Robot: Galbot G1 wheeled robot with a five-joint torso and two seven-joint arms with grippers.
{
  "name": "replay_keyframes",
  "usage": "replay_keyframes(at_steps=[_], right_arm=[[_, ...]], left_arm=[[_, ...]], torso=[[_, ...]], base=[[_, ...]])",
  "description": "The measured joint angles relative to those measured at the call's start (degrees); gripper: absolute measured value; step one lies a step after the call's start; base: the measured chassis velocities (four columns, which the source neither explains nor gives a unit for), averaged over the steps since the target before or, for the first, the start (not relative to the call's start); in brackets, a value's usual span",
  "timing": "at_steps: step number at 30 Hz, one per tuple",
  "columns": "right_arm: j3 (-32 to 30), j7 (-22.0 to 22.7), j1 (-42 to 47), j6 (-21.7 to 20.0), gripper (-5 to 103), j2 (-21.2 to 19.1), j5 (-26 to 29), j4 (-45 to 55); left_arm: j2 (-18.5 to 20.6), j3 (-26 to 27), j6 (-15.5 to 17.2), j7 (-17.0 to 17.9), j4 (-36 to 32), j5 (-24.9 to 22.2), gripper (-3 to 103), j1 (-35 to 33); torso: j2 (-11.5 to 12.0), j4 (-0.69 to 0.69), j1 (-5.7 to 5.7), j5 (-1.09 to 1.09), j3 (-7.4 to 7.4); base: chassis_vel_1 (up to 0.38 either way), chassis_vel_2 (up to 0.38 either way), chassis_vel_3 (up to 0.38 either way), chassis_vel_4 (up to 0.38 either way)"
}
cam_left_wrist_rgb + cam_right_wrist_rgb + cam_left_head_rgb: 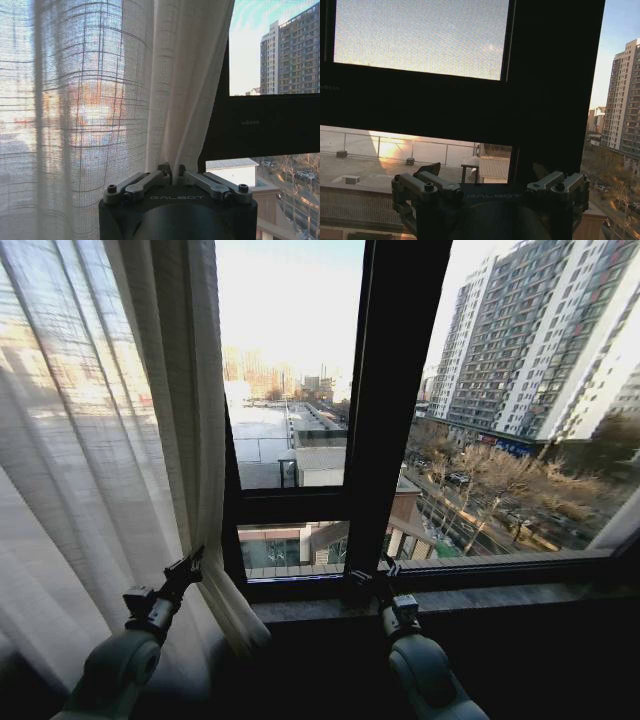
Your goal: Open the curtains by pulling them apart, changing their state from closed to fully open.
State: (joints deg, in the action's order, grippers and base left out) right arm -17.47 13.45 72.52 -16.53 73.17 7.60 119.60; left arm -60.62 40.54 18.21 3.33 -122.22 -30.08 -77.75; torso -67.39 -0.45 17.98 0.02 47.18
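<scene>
Curtains: We see one curtain on the left side of the window. It is thin and white with many folds that run up and down. Its inner edge hangs bunched beside the dark bar. On the far right, low down, we see a small pale strip; it may be a second curtain, but we cannot tell.

Which way it lies: The curtain edge is right at our left gripper, and the rest of the cloth spreads out to the left of it. We think a pull has to go to the left, across the folds.

Left gripper: In the left wrist view its fingers are pressed together on the inner edge of the curtain, so it has hold of the cloth.

Right gripper: It is up near the window ledge, by the middle bar, well apart from the curtain. It holds nothing. In the right wrist view its fingers are spread wide.

Nearer arm: The left one.

How many: One curtain for sure, two grippers, one window with dark bars.

How far along: Most of the glass is bare, so we judge the job is nearly done.
</scene>
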Motion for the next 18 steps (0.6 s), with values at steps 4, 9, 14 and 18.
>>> replay_keyframes(at_steps=[4, 9, 14, 18], right_arm=[[0.15, -0.06, -0.02, 0.0, 100, -0.04, 0.02, 0.15], [0.53, -0.13, -0.02, 0.0, 100, -0.05, 0.03, 0.16], [1.37, -0.17, -0.06, 0.01, 100, 0.08, 0.02, 0.17], [1.85, -0.17, -0.08, 0.01, 100, 0.18, -0.08, 0.42]], left_arm=[[-0.23, 0.32, -0.07, -0.01, -0.59, 0.09, 0, -0.53], [-0.73, 0.92, -0.11, 0.01, -1.67, 0.21, 0, -1.64], [-1.17, 1.91, -0.26, 0.05, -2.97, 0.28, 0, -3.19], [-1.58, 2.76, -0.33, 0.1, -4.11, 0.31, 0, -4.34]], torso=[[0.0, 0.02, 0.0, -0.03, 0.0], [0.0, 0.0, 0.01, -0.02, 0.0], [0.0, 0.01, 0.01, -0.02, 0.0], [0.0, 0.01, 0.0, 0.0, 0.0]], base=[[0.371, 0.375, -0.345, -0.354], [0.375, 0.352, -0.369, -0.357], [0.361, 0.357, -0.356, -0.361], [0.343, 0.337, -0.348, -0.346]])
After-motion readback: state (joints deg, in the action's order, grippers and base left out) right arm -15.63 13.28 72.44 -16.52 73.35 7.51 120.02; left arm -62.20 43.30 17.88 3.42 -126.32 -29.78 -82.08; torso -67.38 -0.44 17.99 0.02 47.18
